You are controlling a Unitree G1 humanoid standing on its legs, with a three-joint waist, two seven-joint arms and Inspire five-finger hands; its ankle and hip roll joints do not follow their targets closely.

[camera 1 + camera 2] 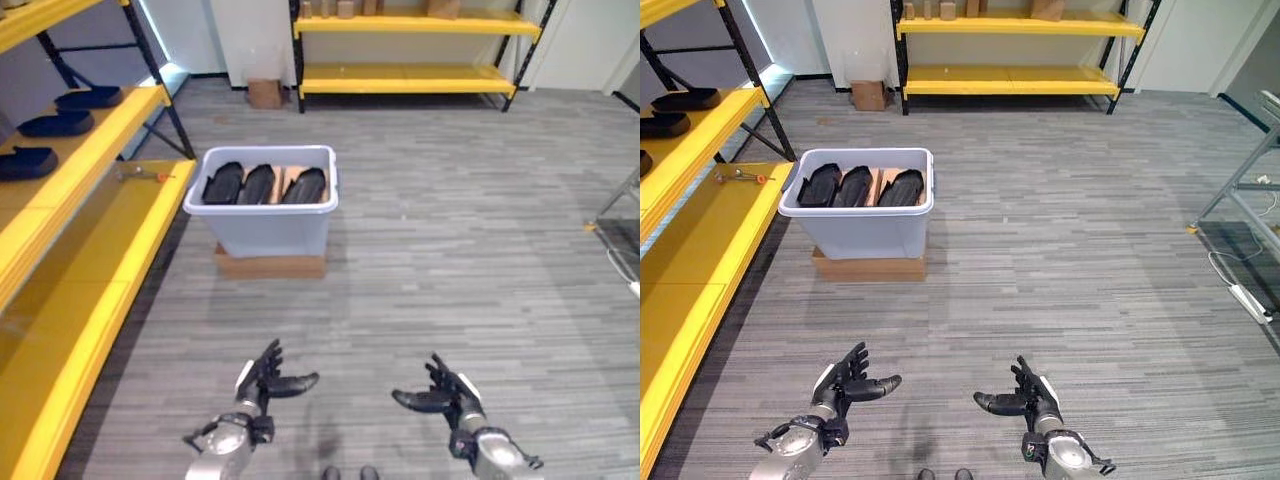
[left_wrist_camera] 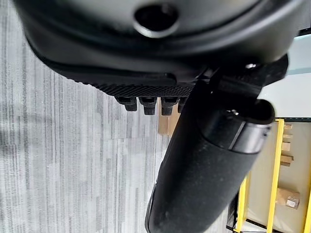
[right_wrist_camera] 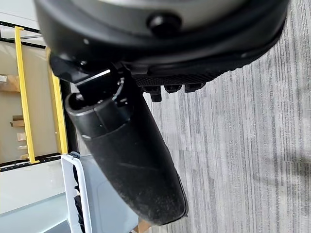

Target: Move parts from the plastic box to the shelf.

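1. Three black parts (image 1: 262, 184) stand on edge, side by side, in the plastic box (image 1: 266, 232) at upper centre, raised on a cardboard base (image 1: 270, 266), probably for easier reach.
2. Yellow shelf (image 1: 75, 260) along the frame's left already carries similar parts (image 1: 55, 124).
3. Left hand (image 1: 266, 380) and right hand (image 1: 446, 396), bottom centre, hang empty with fingers relaxed, well short of the box.

Cardboard box (image 1: 265, 93) beside far yellow rack (image 1: 410, 78).

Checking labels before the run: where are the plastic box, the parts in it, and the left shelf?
plastic box (image 1: 268, 232), left eye view, front wall.
parts (image 1: 259, 184), left eye view, middle piece.
shelf (image 1: 100, 262), left eye view, bare lower board.
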